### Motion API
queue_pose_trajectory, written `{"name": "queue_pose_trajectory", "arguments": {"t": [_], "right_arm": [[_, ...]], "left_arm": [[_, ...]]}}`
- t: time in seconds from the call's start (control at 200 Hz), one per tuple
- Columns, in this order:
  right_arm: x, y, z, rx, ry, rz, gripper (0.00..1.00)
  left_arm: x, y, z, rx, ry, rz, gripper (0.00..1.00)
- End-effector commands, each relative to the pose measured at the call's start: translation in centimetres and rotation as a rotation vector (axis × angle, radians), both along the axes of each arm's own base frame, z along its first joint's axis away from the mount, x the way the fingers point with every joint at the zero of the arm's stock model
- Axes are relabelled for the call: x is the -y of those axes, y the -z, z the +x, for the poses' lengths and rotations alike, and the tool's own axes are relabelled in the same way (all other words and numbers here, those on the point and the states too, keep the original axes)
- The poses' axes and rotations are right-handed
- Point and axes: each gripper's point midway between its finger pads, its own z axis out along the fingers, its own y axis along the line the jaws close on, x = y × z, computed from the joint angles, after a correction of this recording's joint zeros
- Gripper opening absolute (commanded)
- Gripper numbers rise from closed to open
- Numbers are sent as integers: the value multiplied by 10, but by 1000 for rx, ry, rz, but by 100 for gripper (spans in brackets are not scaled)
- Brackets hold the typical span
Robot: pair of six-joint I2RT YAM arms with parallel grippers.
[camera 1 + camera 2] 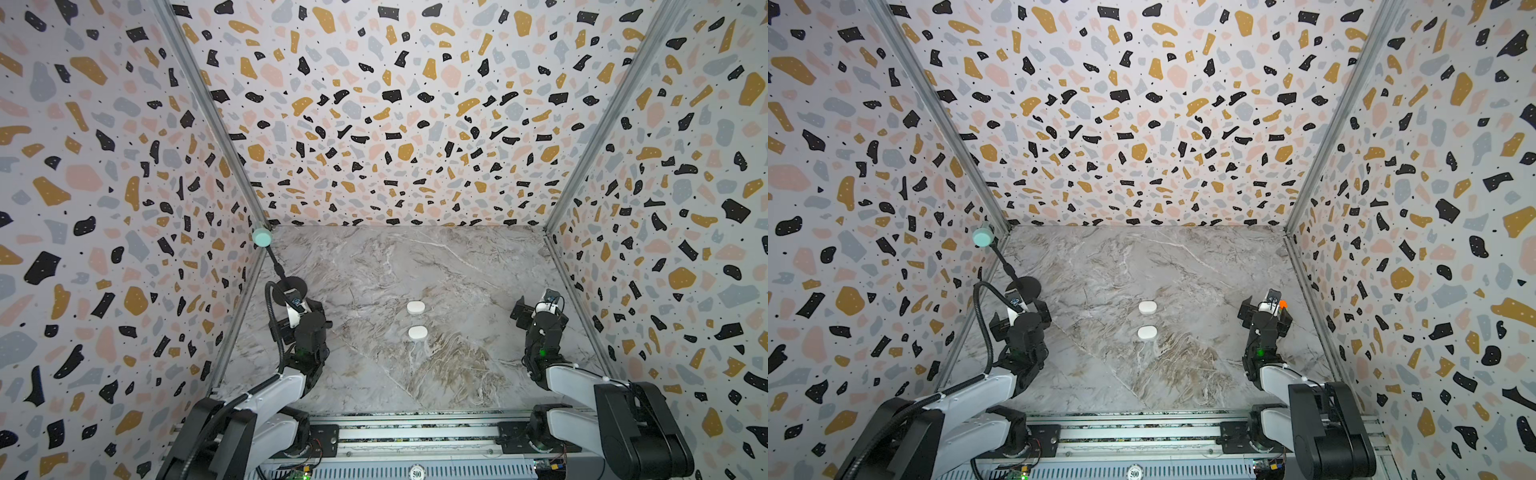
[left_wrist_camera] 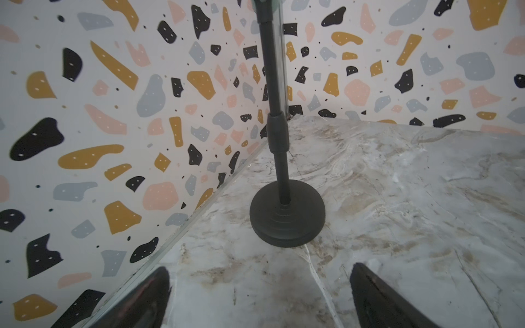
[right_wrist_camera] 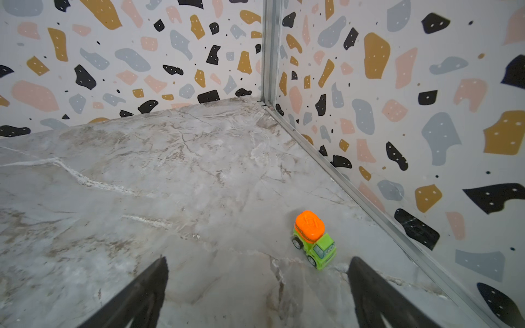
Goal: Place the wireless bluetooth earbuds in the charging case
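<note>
Two white oval charging cases lie shut near the middle of the marble table, one (image 1: pixel 416 307) (image 1: pixel 1148 307) farther back and one (image 1: pixel 417 333) (image 1: pixel 1147 332) nearer the front. The earbuds are out of view. My left gripper (image 2: pixel 260 284) (image 1: pixel 297 311) stands open at the left of the table, well apart from the cases, with bare marble between its fingers. At the right my right gripper (image 3: pixel 257 278) (image 1: pixel 540 305) is open and empty too, facing the back right corner. Neither wrist view shows a case.
A black microphone stand with a round base (image 2: pixel 287 215) (image 1: pixel 297 284) and a teal head (image 1: pixel 262 237) rises just ahead of the left gripper. A small green toy truck with an orange drum (image 3: pixel 314 241) (image 1: pixel 1283 304) sits by the right gripper's fingertip, near the right wall. Patterned walls enclose three sides.
</note>
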Motion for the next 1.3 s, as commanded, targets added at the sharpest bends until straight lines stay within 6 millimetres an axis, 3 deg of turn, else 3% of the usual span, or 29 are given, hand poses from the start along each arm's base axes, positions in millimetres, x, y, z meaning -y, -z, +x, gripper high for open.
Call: {"name": "queue_pose_trajectory", "arguments": {"t": [0.0,0.531,0.656,0.821,0.871,0.921,1.296], "right_arm": [[-3,-20,9,95,-39,5,99],[-16,-11,22,105,-135,25,99],[-32,-13,21,121,-225,-11,99],[-51,0,28,98,-339,-39,99],[-56,-10,33,147,-349,-71,99],[-60,3,41,52,-352,-66,99],[-61,2,38,57,-348,-79,99]], "left_arm": [[5,-25,11,140,50,-25,100],[15,-2,41,95,174,-28,100],[22,6,44,92,272,-43,100],[21,6,45,90,272,-46,100],[21,6,45,91,272,-45,100],[21,6,44,96,270,-45,100],[16,3,36,128,244,-51,100]]}}
